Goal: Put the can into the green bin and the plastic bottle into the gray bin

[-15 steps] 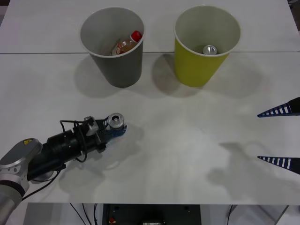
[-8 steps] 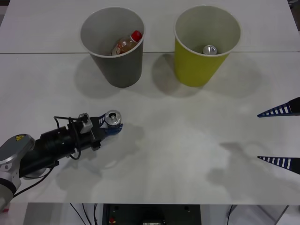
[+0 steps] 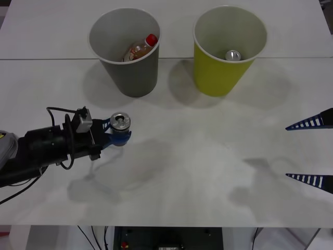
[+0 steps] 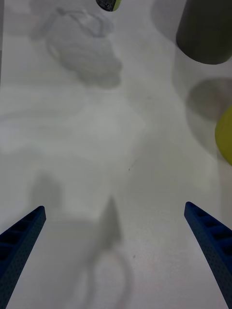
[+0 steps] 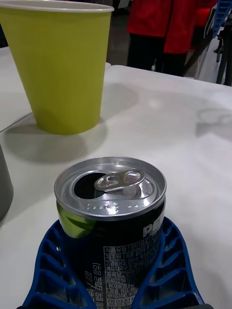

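The small dark grey drink can with its shiny silver pull-tab top (image 3: 120,123) sat upright, clenched between the blue ribbed fingers of the left tool (image 3: 115,134), just above the white worktop (image 3: 197,156); the right tool (image 3: 311,151) waited with its fingers spread wide, well off to the side. The carry to the large yellow-green tapered bin (image 3: 222,73) seemed in hand: that bin, already holding another can (image 3: 233,55), stood well ahead and beyond the nearer gray tapered bin (image 3: 130,73), where the clear red-capped plastic bottle (image 3: 140,48) lay. Next the left tool would likely need to raise the can over the green rim before releasing.

1. the can (image 5: 113,227) bore large white letters "pe", cut off at its edge.
2. small white print beneath them was too fine to read.
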